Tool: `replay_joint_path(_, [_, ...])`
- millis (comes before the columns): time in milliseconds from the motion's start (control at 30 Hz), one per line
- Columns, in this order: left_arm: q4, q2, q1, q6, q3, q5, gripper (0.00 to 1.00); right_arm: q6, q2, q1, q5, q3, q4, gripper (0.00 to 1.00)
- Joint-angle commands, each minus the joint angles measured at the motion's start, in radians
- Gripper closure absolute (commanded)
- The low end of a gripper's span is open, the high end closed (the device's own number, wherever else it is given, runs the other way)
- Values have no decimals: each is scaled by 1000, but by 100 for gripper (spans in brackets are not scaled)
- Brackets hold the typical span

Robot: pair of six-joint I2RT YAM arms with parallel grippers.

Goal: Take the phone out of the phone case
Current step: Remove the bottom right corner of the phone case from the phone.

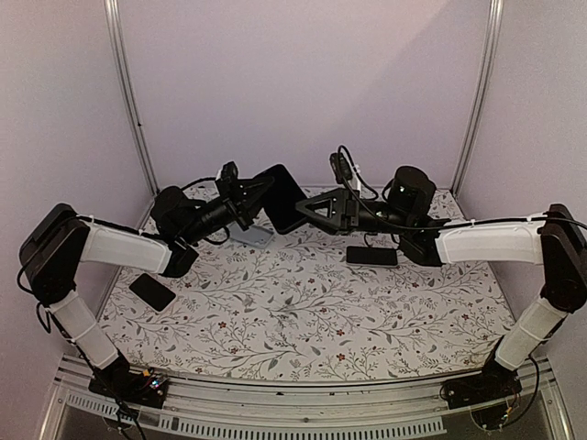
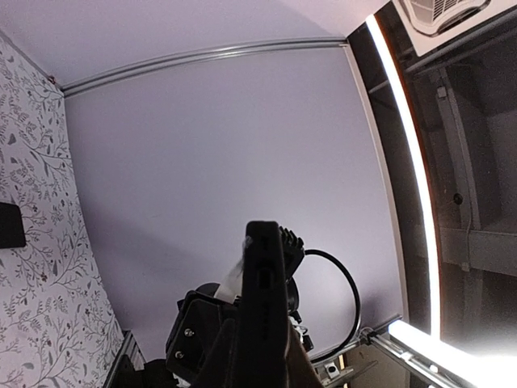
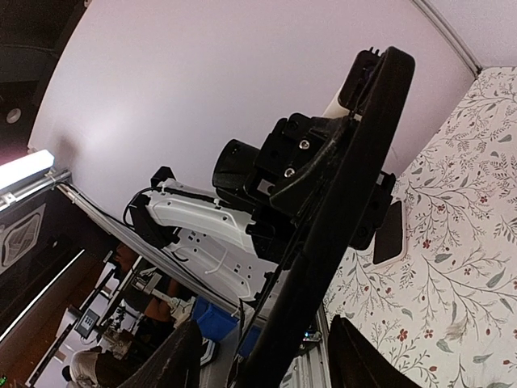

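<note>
From above, your left hand point(image 1: 255, 197) is clenched on the cased phone point(image 1: 282, 197) and holds it on edge in the air over the far side of the bench point(image 1: 303, 321). Your right hand point(image 1: 304, 208) sits at its opposite edge. Count one cased phone aloft and two arms. One dark slab point(image 1: 152, 291) lies flat by the left arm and the other slab point(image 1: 371, 256) lies under the right. A grey thing below the left hand is too unclear to name.

The left wrist view shows the cased phone point(image 2: 265, 299) edge-on, pinched low down.

In the right wrist view your fingers point(image 3: 187, 356) stand released, one on each side of the rim and apparently clear of it.

Expect a light, stiff, slick, breakable phone in a probably bendable shell. Hook a corner of the rim and peel; don't squeeze the glass.
</note>
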Motion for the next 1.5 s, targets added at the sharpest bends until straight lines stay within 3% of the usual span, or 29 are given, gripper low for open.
replay_joint_path(0, [134, -24, 7, -84, 4, 1, 100, 58, -51, -9, -49, -46, 160, 47])
replay_joint_path(133, [183, -5, 5, -129, 6, 2, 100, 121, -58, -12, -64, -75, 279, 52])
replay_joint_path(233, [185, -5, 1, -130, 9, 4, 100, 126, -55, -11, -70, -65, 281, 63])
replay_joint_path(700, [190, -8, -13, -129, 30, 15, 100, 127, -26, -11, -85, -28, 258, 80])
replay_joint_path(867, [214, 16, -22, -157, 49, 30, 100, 115, -20, -6, -97, -13, 262, 98])
replay_joint_path(967, [220, 33, -33, -175, 69, 43, 100, 78, -17, 10, -106, 35, 249, 100])
replay_joint_path(1200, [225, 41, -58, -174, 109, 69, 100, 15, 57, 35, -127, 179, 147, 100])
replay_joint_path(1367, [204, -1, -33, -141, 60, 49, 100, 26, 29, 36, -78, 127, 128, 69])
replay_joint_path(1467, [185, -24, -16, -121, 38, 31, 100, 11, -6, 36, -57, 102, 111, 60])
